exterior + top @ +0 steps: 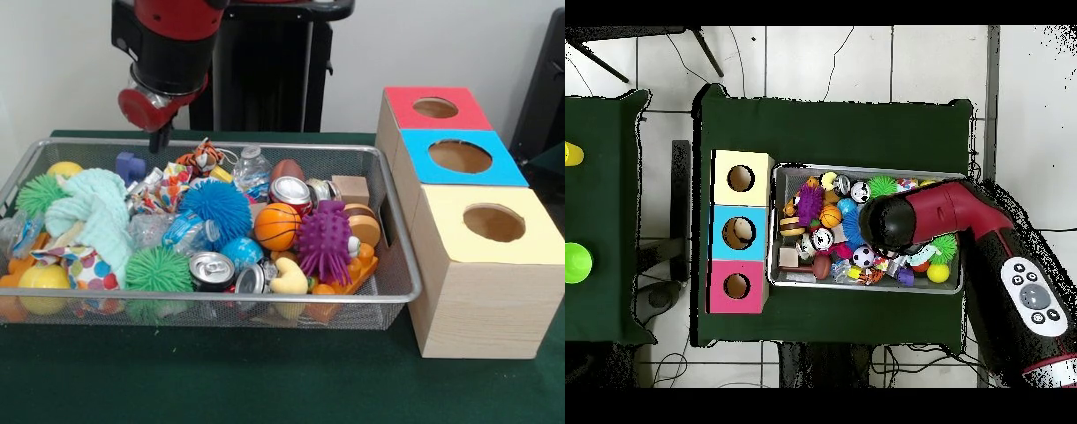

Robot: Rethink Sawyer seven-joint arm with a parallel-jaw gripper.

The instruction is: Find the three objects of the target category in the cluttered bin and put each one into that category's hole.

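The wire-mesh bin [265, 302] stands on the green table, packed with toys; it also shows in the overhead view [865, 170]. A white cloth with bright dots [86, 265] lies at its front left, partly under a mint knitted cloth [93, 210]. Another white printed cloth [164, 187] lies near the back, just below and right of my gripper [161, 140]. My gripper hangs over the bin's back left part, just above the clutter, holding nothing. The mint cloth is a third cloth. The yellow-topped box's hole [494, 223] is right of the bin and shows from above [741, 179].
The blue-topped box [459, 156] and the red-topped box [435, 108] stand behind the yellow one. Spiky balls [214, 205], a purple spiky ball [323, 240], drink cans [212, 269] and a small basketball [277, 226] crowd the bin. My arm [965, 215] covers the bin's right part from above.
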